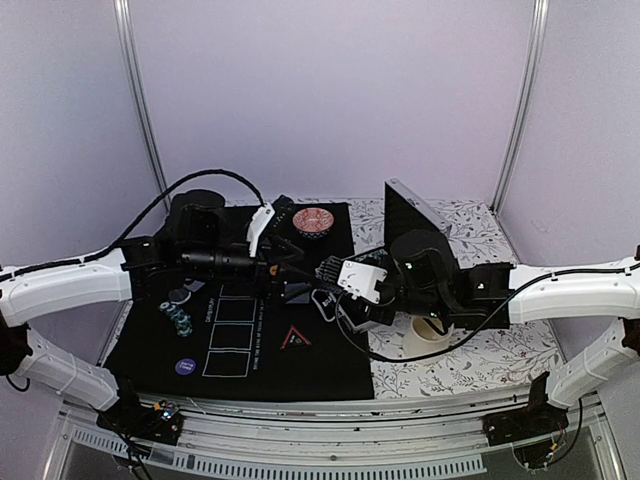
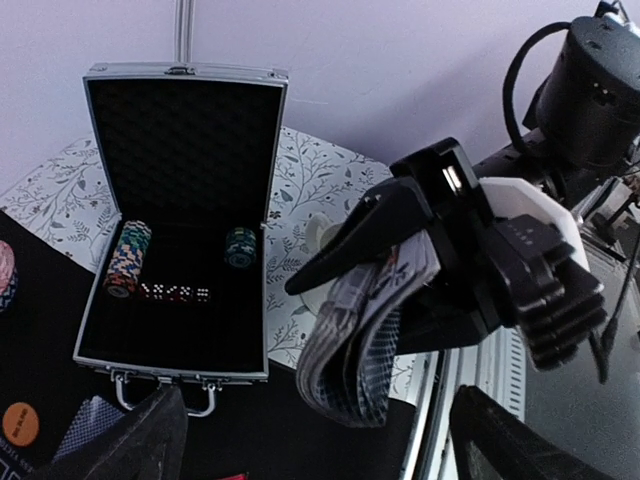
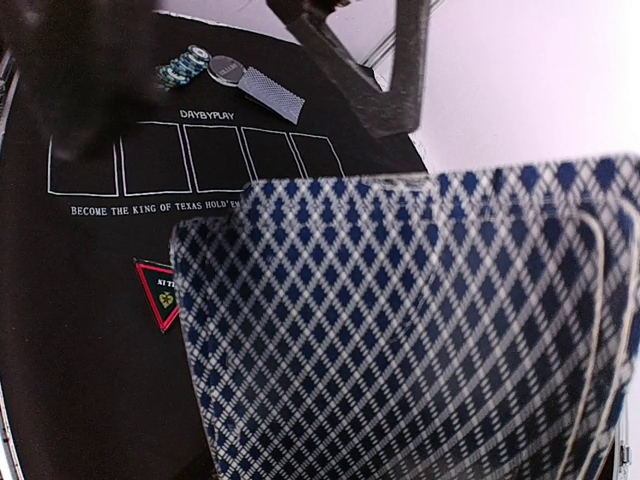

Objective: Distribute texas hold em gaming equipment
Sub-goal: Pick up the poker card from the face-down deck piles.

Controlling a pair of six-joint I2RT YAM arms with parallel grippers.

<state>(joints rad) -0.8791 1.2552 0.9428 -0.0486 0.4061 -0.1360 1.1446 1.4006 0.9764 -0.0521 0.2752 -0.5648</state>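
The right gripper [image 2: 345, 290] is clenched on a thick deck of blue-and-white diamond-backed playing cards [image 2: 350, 350]. It holds the deck by its upper end, so the long axis runs down and away from the fingers and the free lower end hangs bowed and slightly fanned above the black felt playing mat [image 3: 100, 350]. In its wrist view, the left gripper [image 2: 315, 400] faces that free end with its jaws spread wide and nothing between them, one finger on either side of the deck's lower edge. The coming move turns on this: the deck lies straight ahead of the left gripper, close, with its loose end toward the open jaws. The left arm is therefore probably the one to draw a card while the right acts as holder. Below and beyond the deck is the row of white-outlined card boxes [image 3: 190, 158]. A single face-down card [image 3: 270, 94] already lies at the row's far edge beside a short stack of striped poker chips [image 3: 185, 66]. The red triangle marker [image 3: 160, 292] sits on the near side.
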